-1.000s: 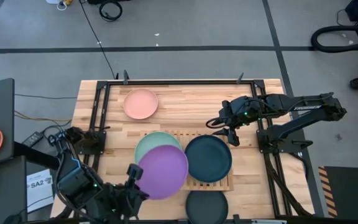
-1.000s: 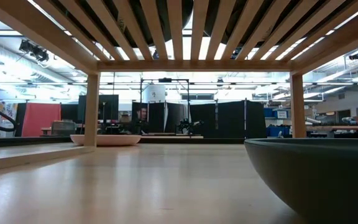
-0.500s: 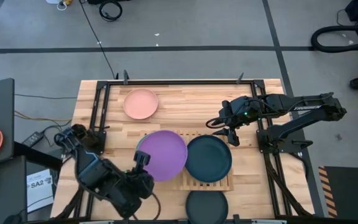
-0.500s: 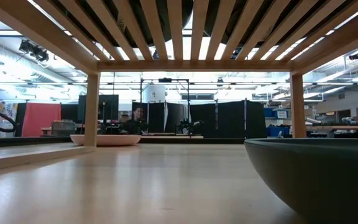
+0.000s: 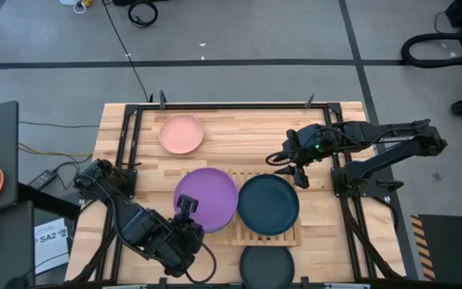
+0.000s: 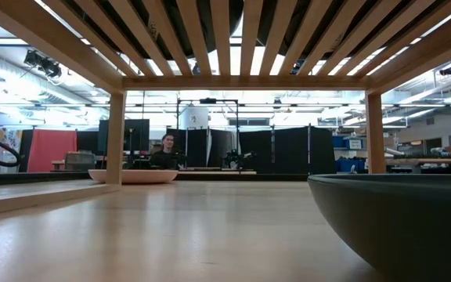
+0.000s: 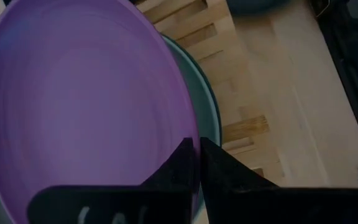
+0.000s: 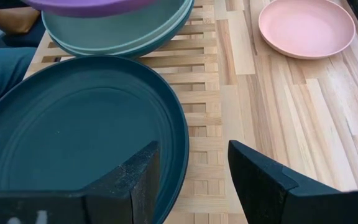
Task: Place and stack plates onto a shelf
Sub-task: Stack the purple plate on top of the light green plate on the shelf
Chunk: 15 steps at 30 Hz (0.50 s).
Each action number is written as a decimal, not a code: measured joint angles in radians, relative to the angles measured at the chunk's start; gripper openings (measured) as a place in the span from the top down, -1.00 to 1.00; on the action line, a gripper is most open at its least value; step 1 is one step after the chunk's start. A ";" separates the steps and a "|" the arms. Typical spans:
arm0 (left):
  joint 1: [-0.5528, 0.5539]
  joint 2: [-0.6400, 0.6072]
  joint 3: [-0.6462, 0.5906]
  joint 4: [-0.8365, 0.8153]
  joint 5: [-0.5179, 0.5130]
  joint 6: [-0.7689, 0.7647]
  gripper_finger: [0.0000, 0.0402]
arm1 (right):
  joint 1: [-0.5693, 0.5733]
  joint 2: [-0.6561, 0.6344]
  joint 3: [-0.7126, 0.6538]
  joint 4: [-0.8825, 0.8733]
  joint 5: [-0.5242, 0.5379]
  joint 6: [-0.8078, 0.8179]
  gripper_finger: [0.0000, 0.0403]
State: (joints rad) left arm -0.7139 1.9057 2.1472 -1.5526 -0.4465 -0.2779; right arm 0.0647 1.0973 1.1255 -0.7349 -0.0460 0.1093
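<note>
Carried farther onto the shelf [image 5: 273, 237], the purple plate [image 5: 206, 199] now covers the mint plate [image 8: 114, 31] beneath; the left gripper [image 5: 184, 215] pinches its near rim. Beside it lies the dark teal plate [image 5: 269, 204], the right gripper [image 5: 289, 167] spread at its far edge. Farther off, the salmon plate [image 5: 181, 133] sits on open tabletop [image 5: 247, 136].

1. The purple plate [image 5: 205, 199] has a smooth, matt face with faint concentric rings, plastic by its look.
2. The mint green plate [image 8: 123, 28] under it and the dark teal plate [image 8: 73, 134] are equally dull and smooth.
3. The salmon pink plate [image 8: 306, 26] shows a soft, even matt sheen.
4. The shelf [image 8: 213, 124] is pale bare wood with visible grain.
5. The desk [image 5: 247, 132] is light planked wood, lightly glossy.
6. The left hand [image 7: 196, 171] has matt black fingers.
</note>
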 joint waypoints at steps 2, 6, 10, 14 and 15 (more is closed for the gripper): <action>0.000 0.000 -0.008 0.005 0.000 0.000 0.88 | 0.000 0.000 0.000 0.000 0.000 0.000 0.03; 0.000 0.000 -0.012 0.006 -0.001 -0.001 0.81 | 0.000 0.000 0.000 0.000 0.000 0.000 0.03; 0.004 0.000 -0.012 0.006 0.000 -0.056 0.76 | 0.000 0.000 0.000 0.000 0.000 0.000 0.03; 0.005 0.000 -0.012 0.006 -0.001 -0.104 0.73 | 0.000 0.000 0.000 0.000 0.000 0.000 0.03; 0.005 0.000 -0.012 0.006 -0.001 -0.105 0.72 | 0.000 0.000 0.000 0.000 0.000 0.000 0.03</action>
State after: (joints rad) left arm -0.7086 1.9057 2.1349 -1.5463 -0.4473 -0.3824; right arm 0.0647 1.0973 1.1255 -0.7353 -0.0460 0.1093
